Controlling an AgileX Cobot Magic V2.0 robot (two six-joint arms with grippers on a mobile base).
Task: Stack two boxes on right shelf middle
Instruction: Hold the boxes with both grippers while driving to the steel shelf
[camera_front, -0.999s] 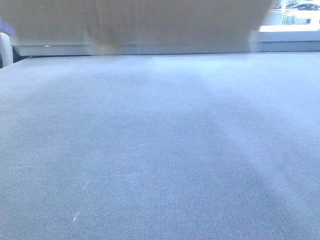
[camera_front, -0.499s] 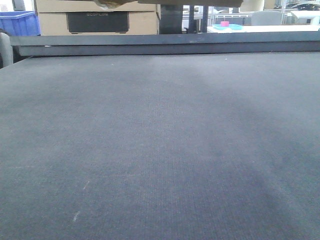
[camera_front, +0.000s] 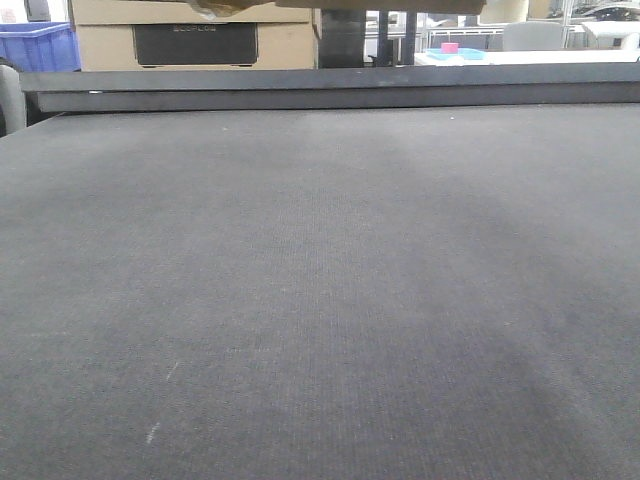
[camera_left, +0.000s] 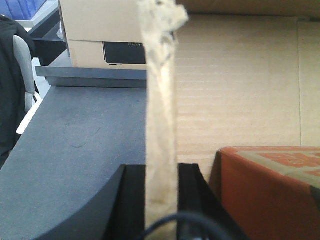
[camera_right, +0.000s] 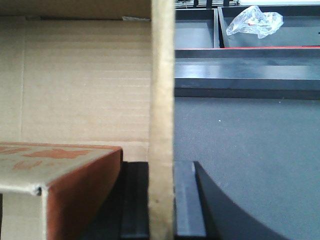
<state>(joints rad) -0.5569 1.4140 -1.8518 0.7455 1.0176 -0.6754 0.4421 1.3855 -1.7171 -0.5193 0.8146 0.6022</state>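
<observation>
I hold one open tan cardboard box (camera_left: 235, 85) between both arms, lifted off the grey table (camera_front: 320, 300). My left gripper (camera_left: 161, 167) is shut on its left wall (camera_left: 160, 100), which has a crumpled tape scrap at the top. My right gripper (camera_right: 161, 165) is shut on the right wall (camera_right: 162, 75). Inside lies a smaller box with red-orange print (camera_left: 270, 190), also seen in the right wrist view (camera_right: 55, 165). In the front view only the held box's underside (camera_front: 400, 5) shows at the top edge. The shelf is out of view.
Another cardboard box with a black label (camera_front: 280, 45) stands beyond the table's raised far rail (camera_front: 330, 88), next to a blue bin (camera_front: 35, 48). Dark trays hold a crumpled plastic bag (camera_right: 252, 21). A chair with dark cloth (camera_left: 12, 75) stands left.
A second ago the held box hung low and filled the top of the front view. It has risen to the top edge, uncovering the background; since half a second ago nothing moved.
</observation>
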